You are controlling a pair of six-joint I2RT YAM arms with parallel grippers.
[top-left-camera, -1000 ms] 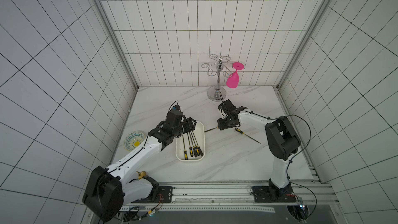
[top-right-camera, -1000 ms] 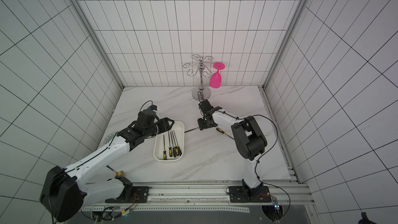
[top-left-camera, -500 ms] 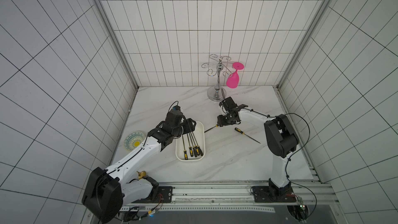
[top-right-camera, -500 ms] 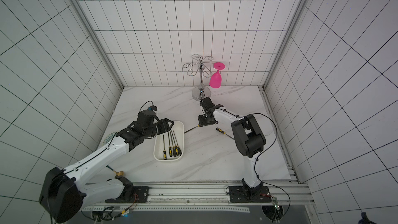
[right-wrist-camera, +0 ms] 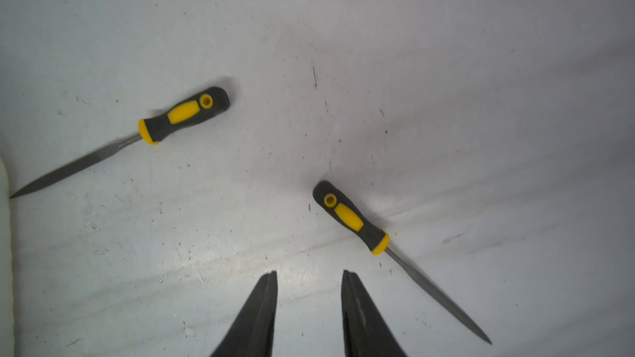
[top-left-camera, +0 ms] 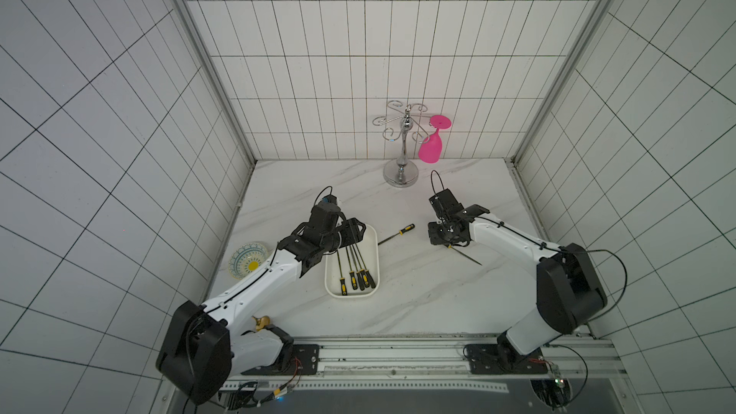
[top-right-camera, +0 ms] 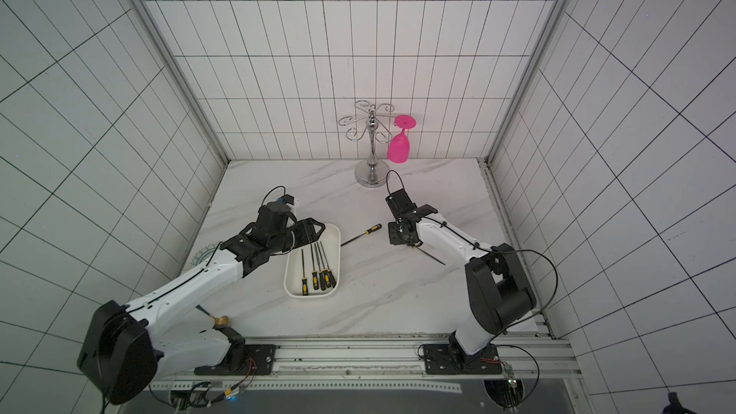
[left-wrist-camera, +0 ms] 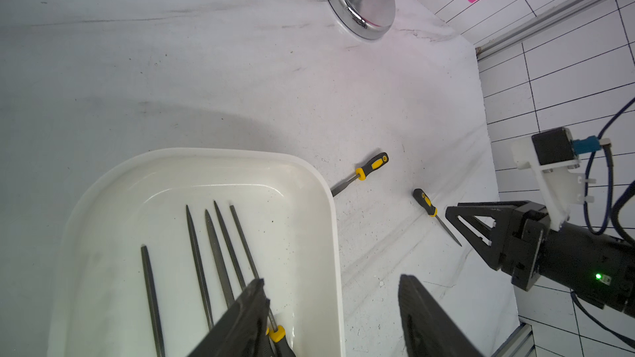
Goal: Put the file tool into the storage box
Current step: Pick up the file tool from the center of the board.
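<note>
Left wrist view: storage box (left-wrist-camera: 206, 153) partly filled, two more to go.
The left gripper (left-wrist-camera: 331, 279) hovers over the box, jaws apart and empty; the right gripper (right-wrist-camera: 309, 273) hangs jaws apart, empty, just beside one loose file (right-wrist-camera: 357, 224); the other loose file (right-wrist-camera: 178, 118) lies with its tip at the box rim; several files (left-wrist-camera: 213, 252) already lie inside.

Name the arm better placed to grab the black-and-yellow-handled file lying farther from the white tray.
Right. The right gripper hovers close to that black-and-yellow-handled metal file, jaws apart and empty. The left gripper hangs over the shallow white rectangular tray, farther away.
</note>
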